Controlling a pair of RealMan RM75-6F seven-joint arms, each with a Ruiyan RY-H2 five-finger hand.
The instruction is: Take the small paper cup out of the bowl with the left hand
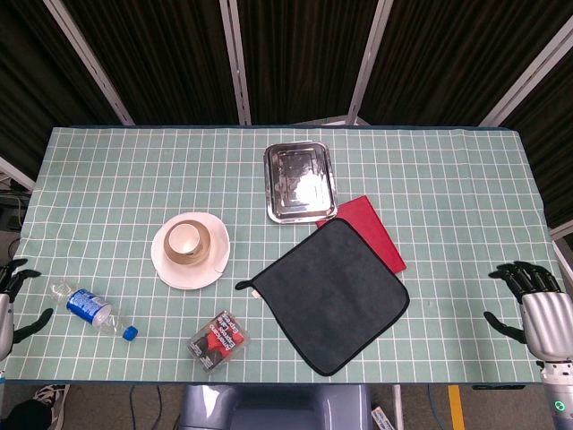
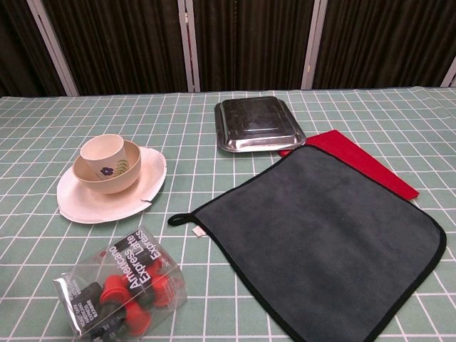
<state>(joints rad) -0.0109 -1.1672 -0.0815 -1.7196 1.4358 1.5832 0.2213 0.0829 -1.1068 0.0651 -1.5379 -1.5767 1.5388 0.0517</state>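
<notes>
A small cream paper cup [image 1: 184,237] [image 2: 102,151] with a flower print stands upright inside a tan bowl [image 1: 201,249] [image 2: 121,174]. The bowl rests on a white paper plate [image 1: 183,271] [image 2: 85,199] at the table's left middle. My left hand [image 1: 12,300] shows only at the far left edge of the head view, fingers spread, holding nothing, well away from the bowl. My right hand [image 1: 535,300] hangs at the right edge with fingers apart and empty. Neither hand appears in the chest view.
A plastic water bottle [image 1: 92,310] lies between my left hand and the plate. A clear packet of capsules [image 1: 218,340] [image 2: 121,291] sits near the front. A dark cloth [image 1: 331,294] [image 2: 320,235] overlaps a red one [image 1: 376,235] [image 2: 363,162]; a steel tray [image 1: 300,181] [image 2: 258,122] lies behind.
</notes>
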